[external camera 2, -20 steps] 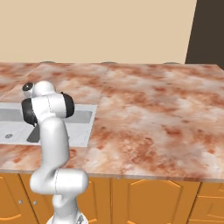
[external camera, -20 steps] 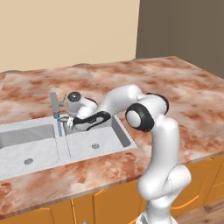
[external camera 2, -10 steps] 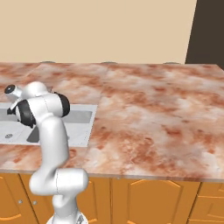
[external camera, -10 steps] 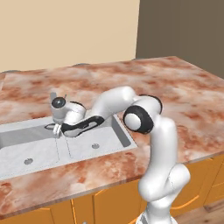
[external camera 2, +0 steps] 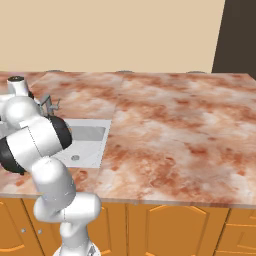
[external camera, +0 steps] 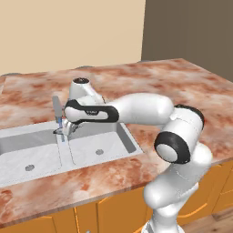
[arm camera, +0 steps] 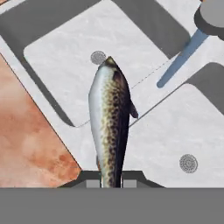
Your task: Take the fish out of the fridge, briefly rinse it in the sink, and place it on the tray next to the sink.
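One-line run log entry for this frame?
stage: rinse | gripper: shut on slender speckled silver-grey fish | position: over double-basin white sink | angular grey faucet: water running

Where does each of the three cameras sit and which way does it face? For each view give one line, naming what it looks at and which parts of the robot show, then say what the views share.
Left base view: behind the arm on its left, looking forward and down at the sink; the white arm reaches left to the faucet.
Right base view: behind on the right, facing the marble counter; elbow and base show at left.
Hand view: on the hand, looking along the gripper shut on the fish, over both basins.
Shared: all show the sink; the water stream appears in hand and left base views.
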